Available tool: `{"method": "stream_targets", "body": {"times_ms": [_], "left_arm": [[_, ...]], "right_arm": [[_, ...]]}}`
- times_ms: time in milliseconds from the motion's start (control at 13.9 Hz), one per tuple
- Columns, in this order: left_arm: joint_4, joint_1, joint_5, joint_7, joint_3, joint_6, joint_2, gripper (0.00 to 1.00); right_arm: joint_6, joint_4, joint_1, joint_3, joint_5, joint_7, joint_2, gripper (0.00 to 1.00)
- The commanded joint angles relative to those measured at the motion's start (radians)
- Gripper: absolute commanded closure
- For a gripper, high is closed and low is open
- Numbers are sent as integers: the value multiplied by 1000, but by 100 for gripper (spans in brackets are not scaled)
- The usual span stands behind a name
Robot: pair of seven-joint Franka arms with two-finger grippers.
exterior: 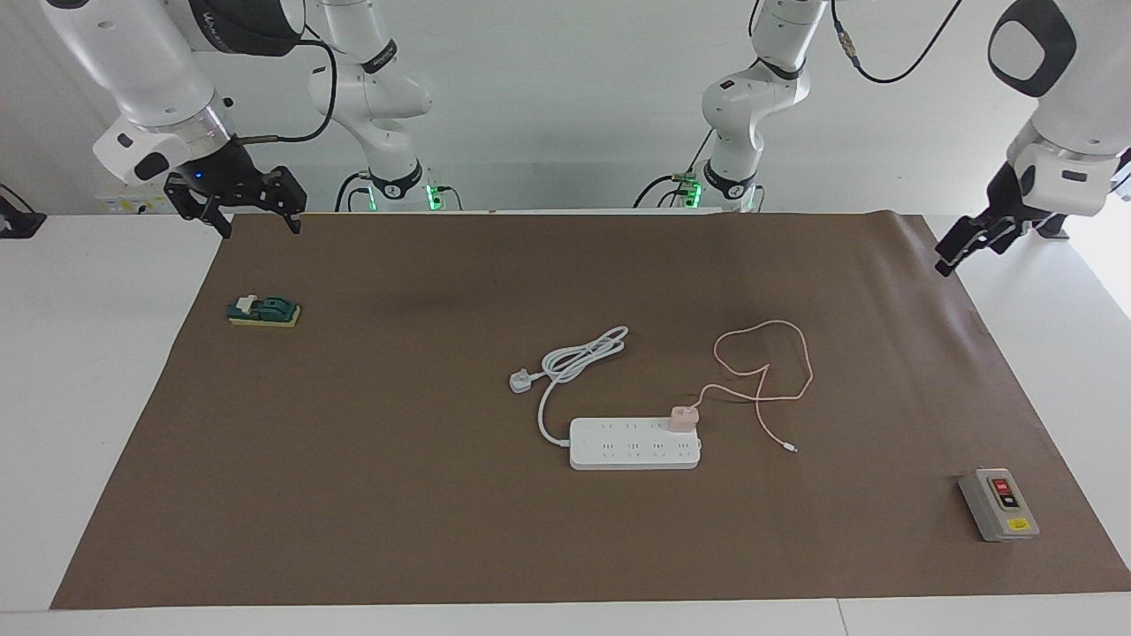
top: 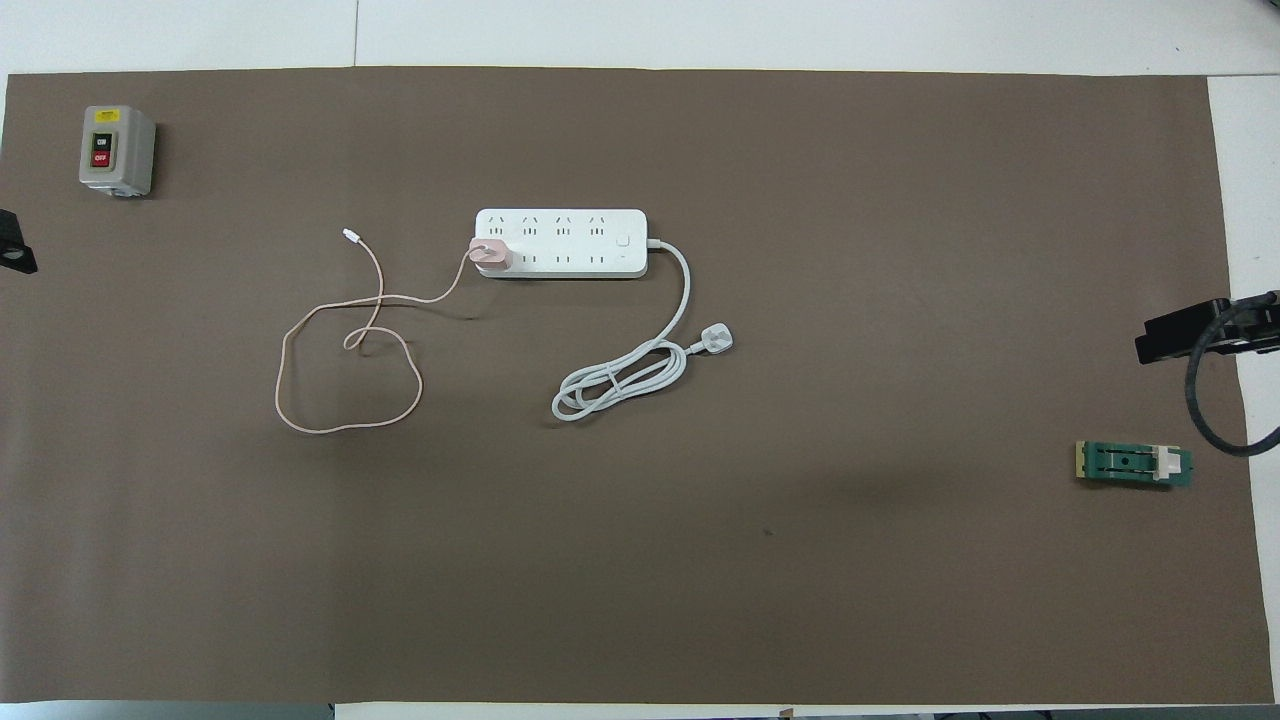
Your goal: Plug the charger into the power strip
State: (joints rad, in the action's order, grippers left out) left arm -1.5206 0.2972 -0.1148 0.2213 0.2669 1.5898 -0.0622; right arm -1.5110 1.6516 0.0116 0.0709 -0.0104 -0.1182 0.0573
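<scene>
The white power strip [exterior: 632, 446] [top: 570, 243] lies flat mid-mat. The pale-pink charger [exterior: 682, 417] [top: 490, 254] sits upright on the strip's end socket, toward the left arm's end. Its thin pink cable [exterior: 778, 371] [top: 340, 390] loops over the mat beside the strip. My left gripper [exterior: 959, 246] [top: 15, 245] hangs open and holds nothing, over the mat's edge at the left arm's end. My right gripper [exterior: 261, 228] waits open and holds nothing, above the mat's edge at the right arm's end. Both are well apart from the strip.
The strip's thick white cord coils to a white plug [exterior: 521, 382] [top: 715, 340], nearer to the robots than the strip. A grey switch box [exterior: 998, 503] [top: 117, 150] stands at the left arm's end. A green switch block [exterior: 263, 311] [top: 1133, 464] lies below the right gripper.
</scene>
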Motion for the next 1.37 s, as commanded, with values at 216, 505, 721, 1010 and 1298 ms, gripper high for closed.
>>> {"method": "stream_targets", "body": {"times_ms": [216,505,721,1010,1298], "left_arm": [[-119,-205,1,40,-115,44,81,0],[-105,-302,14,-140,-273,1,108,0],[-113,-296,41,-143,-276,10,114,0],[-165,-293,72,-148,-278,10,156,0],[-167,-302,72,-154,-278,1,159,0]], "right_arm": [[9,13,-13,-11,-6,8,15,0],[22,13,-13,-11,-6,8,15,0],[22,13,-13,-11,-6,8,15,0],[22,13,-13,-11,-6,8,15,0],[22,13,-13,-11,-6,8,15,0]]}}
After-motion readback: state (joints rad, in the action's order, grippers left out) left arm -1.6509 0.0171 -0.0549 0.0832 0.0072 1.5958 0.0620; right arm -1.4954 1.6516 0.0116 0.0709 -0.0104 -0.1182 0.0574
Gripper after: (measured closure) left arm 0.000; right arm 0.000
